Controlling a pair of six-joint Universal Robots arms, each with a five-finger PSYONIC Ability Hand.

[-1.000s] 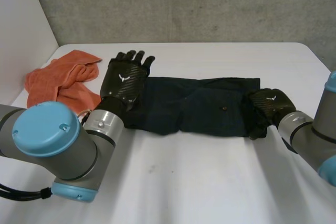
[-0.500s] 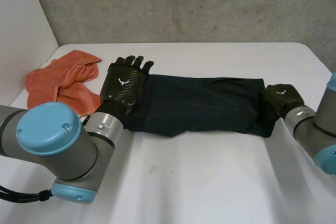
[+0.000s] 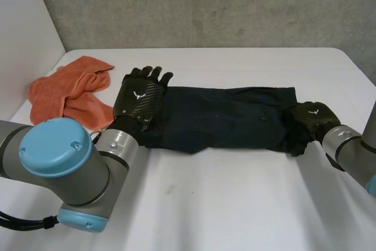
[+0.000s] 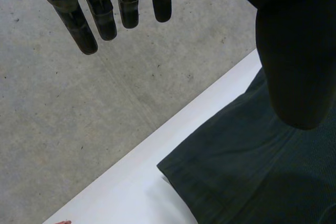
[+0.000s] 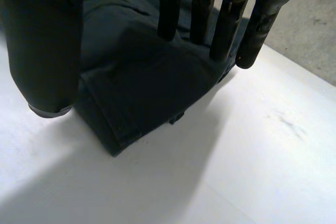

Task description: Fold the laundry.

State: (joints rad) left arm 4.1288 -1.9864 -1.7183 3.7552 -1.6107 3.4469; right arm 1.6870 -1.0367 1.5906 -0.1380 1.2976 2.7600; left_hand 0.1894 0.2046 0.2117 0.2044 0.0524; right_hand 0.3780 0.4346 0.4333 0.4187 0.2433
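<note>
The dark garment [image 3: 223, 119], stretched across the table [image 3: 235, 204], is let slack at its right end, where the right hand [image 3: 314, 116] is brought back inward with fingers straight (the left hand [image 3: 140, 95], likewise unclenched, is kept above the left end), so folding is judged ready.

Left arm [image 3: 64, 168]: extended from the near left toward the far side, with the wrist held low.
Left hand [image 3: 140, 97]: held palm down and relaxed. The fingers [image 4: 102, 14] are held straight and pointed far, and the thumb [image 4: 291, 56] is spread apart from them.
Right arm [image 3: 352, 154]: positioned at the near right, with the forearm angled leftward.
Right hand [image 3: 311, 116]: held palm down. The fingers [image 5: 226, 19] are held straight and side by side, and the thumb [image 5: 44, 40] is set apart from them.
</note>
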